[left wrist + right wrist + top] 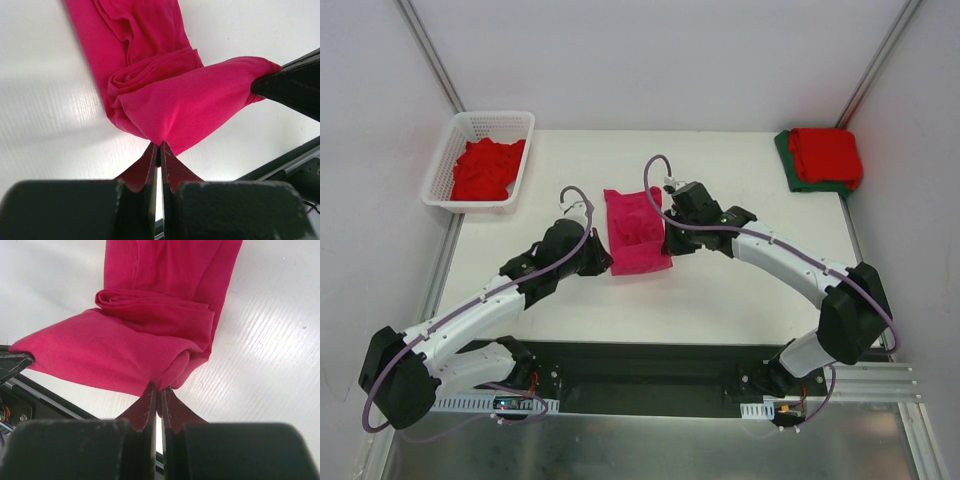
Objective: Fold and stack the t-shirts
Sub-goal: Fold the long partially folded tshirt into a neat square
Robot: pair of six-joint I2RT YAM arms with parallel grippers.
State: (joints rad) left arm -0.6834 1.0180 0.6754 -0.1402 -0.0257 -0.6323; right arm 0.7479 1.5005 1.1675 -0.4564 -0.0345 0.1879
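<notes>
The magenta-pink t-shirt (636,230) lies in the middle of the table (700,300), already narrowed into a strip. Its long axis runs up and down the top view, away from the arm bases. Its lower end is the one in play. The left hand (600,258) is clenched on the lower-left corner and the right hand (669,240) on the lower-right corner. The near hem is stretched between them and appears raised off the table (each wrist view shows thin cloth pinched between closed fingertips, with the other hand at the hem's far end). The rest of the shirt lies beyond both hands, toward the top of the frame, so the fold most likely carries this hem up the frame over the flat part. Neither arm is nearer; they sit roughly level on either side. The stack, a red t-shirt (827,152) on a dark green t-shirt (786,160), sits at upper right, on the right arm's side. More red t-shirts (485,168) fill the basket (495,119) at upper left.
</notes>
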